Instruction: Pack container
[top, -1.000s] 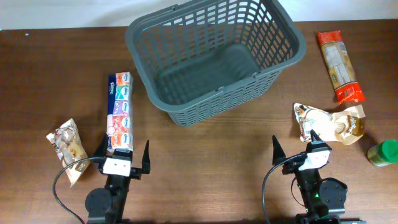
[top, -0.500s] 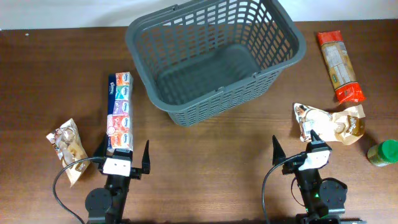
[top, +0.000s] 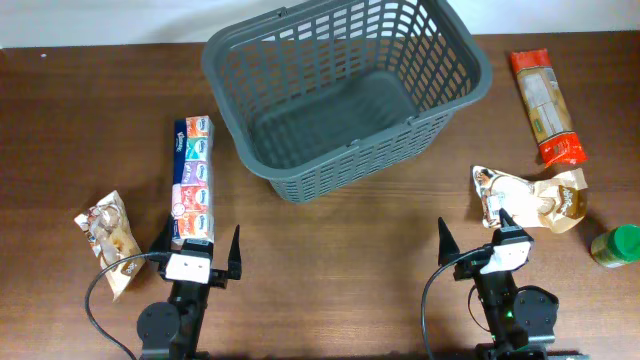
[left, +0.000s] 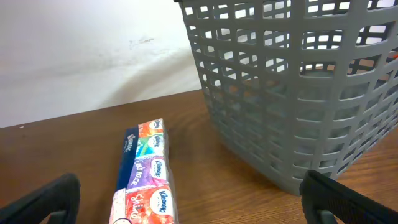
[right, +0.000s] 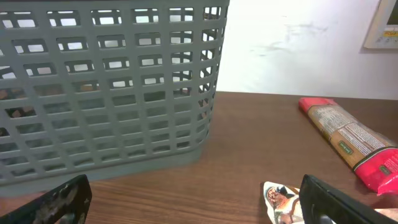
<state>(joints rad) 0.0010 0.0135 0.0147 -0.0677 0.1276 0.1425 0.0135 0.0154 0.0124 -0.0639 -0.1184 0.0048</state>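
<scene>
The tissue pack (top: 193, 180) lies lengthwise just ahead of the left gripper (top: 200, 238) (spread wide and empty, like the right gripper (top: 472, 230)), the container (top: 330, 165) beyond to its right

Overhead: high above, looks straight down, sees whole bench (top: 330, 250). Left wrist: low, close to bench top, faces far wall (left: 74, 50); container (left: 298, 93) fills right side. Right wrist: low too, faces same way; container on left. All three share container. Overhead and left wrist share tissue pack (top: 193, 180).
</scene>
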